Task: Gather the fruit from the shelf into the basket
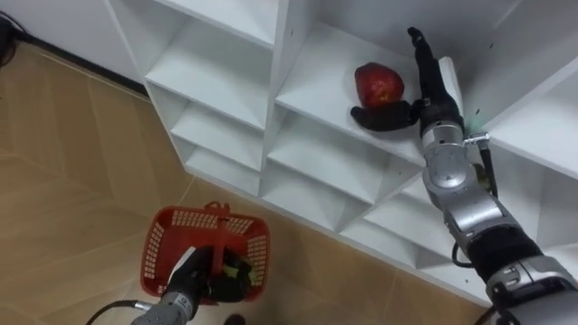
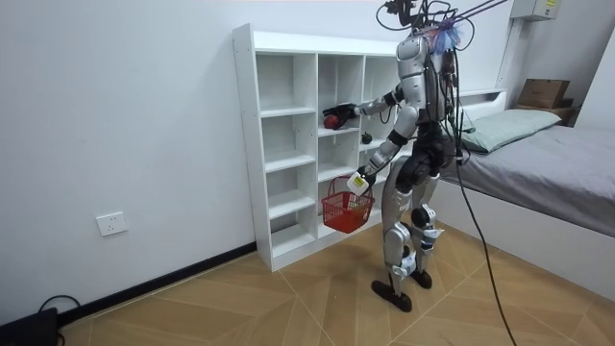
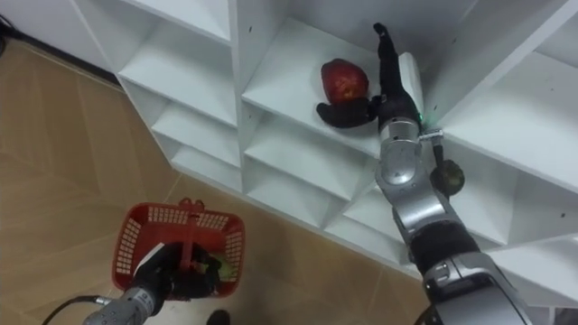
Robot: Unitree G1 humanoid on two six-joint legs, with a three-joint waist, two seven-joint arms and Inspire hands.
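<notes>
While the right hand [image 1: 432, 90] lies open in an upper cubby of the closet [image 1: 274, 99], fingers straight beside the red apple [image 1: 378, 83] and thumb under its front, nothing grips it. Risk: an off-centre close could roll it off the shelf edge. The left hand [image 1: 191, 278], curled round the handle, holds the red basket [image 1: 161, 244] low; a fallen apple may miss it.

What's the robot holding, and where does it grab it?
Its left hand holds the red basket by the handle. Its right hand is open beside the apple, not gripping it.
</notes>
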